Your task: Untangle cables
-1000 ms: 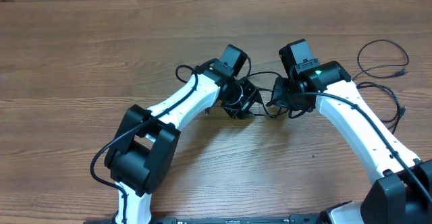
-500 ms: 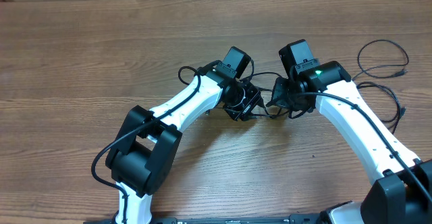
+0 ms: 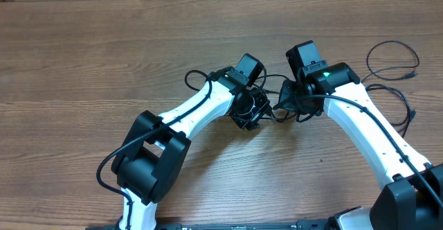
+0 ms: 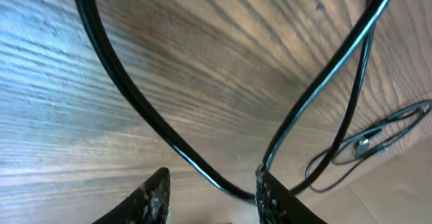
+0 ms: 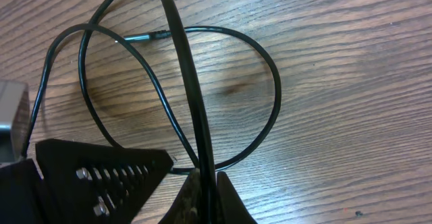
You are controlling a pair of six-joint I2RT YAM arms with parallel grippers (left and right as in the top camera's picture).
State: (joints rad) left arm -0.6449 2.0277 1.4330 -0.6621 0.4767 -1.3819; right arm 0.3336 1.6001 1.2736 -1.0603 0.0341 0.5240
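Thin black cables (image 3: pixel 272 116) lie tangled at the table's middle between my two grippers. My left gripper (image 3: pixel 250 112) is open; in the left wrist view its fingertips (image 4: pixel 212 191) stand apart, with a black cable (image 4: pixel 142 109) running between them and against the right finger. My right gripper (image 3: pixel 286 105) is shut on a black cable; the right wrist view shows the fingertips (image 5: pixel 206 187) pinched on the cord (image 5: pixel 182 62). A thinner cable loop (image 5: pixel 273 82) lies on the wood behind it. More loose cable (image 3: pixel 392 58) lies at the far right.
The wooden table (image 3: pixel 83 64) carries everything. The left gripper's black body (image 5: pixel 88 177) is close beside the right fingers. A further cable loop (image 3: pixel 403 104) lies beside the right arm, and a cable with a small plug (image 4: pixel 364 143) shows in the left wrist view.
The left gripper has shifted a little toward me. The right arm has not moved.
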